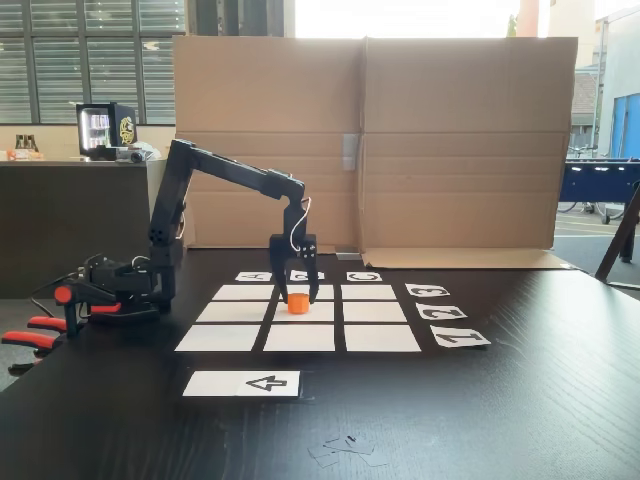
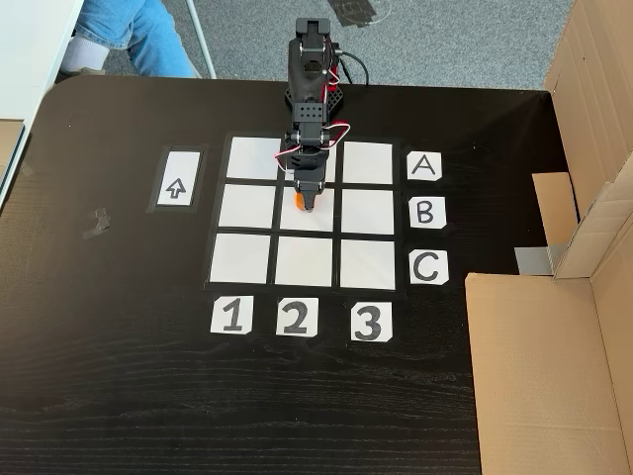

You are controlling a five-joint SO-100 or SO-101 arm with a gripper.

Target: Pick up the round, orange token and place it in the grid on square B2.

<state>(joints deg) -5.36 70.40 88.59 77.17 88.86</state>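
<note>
Pincer (image 1: pixel 297 293) grasping token (image 1: pixel 297 303) on square B2 (image 2: pixel 318 215) | cards read A, B, C (image 2: pixel 424 212) | 1, 2, 3 (image 2: pixel 296 317)

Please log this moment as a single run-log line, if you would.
claw: over square B2, fingers straddling token | token: on centre cell | grip: cannot tell | grid: other cells bare

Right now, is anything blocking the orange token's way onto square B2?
Nothing visible. The token already sits at square B2, the grid's centre cell, between the tool's fingers. No other object lies on that cell.
</note>
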